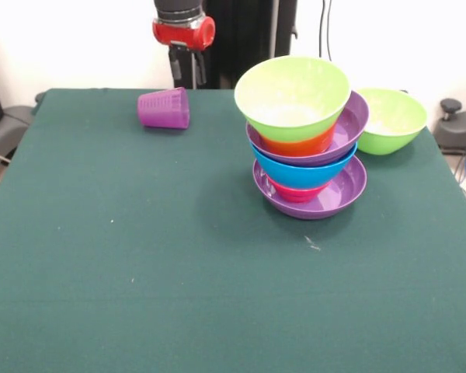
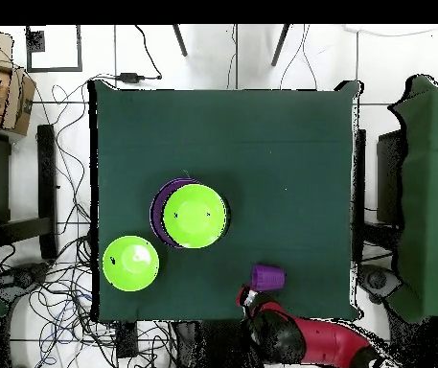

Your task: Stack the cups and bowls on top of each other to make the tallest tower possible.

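- The tower (image 1: 307, 148) stands on the counter (image 1: 179, 256), well apart from the jaws (image 1: 188, 71). Its base is a wide purple bowl (image 1: 343, 189), which probably gives the pile its footing.
- Upward, I count a red-pink bowl (image 1: 293, 193), a large blue bowl (image 1: 303, 172), a second wide purple bowl (image 1: 346, 128), an orange bowl (image 1: 295, 144) and a lime green bowl (image 1: 293, 97) on top: six in all. The upper bowls lean, so the pile looks unsteady.
- A second lime green bowl (image 1: 390, 118) sits upright on the counter just beside the tower, on the side away from the jaws, likely waiting to be added.
- One purple cup (image 1: 165, 108) lies on its side, near the jaws and just below them in the front view, the closest thing to pick.
- No yellow cup or small translucent blue bowl shows.
- The jaws hang drawn back at the counter's far edge, holding nothing, spread open.
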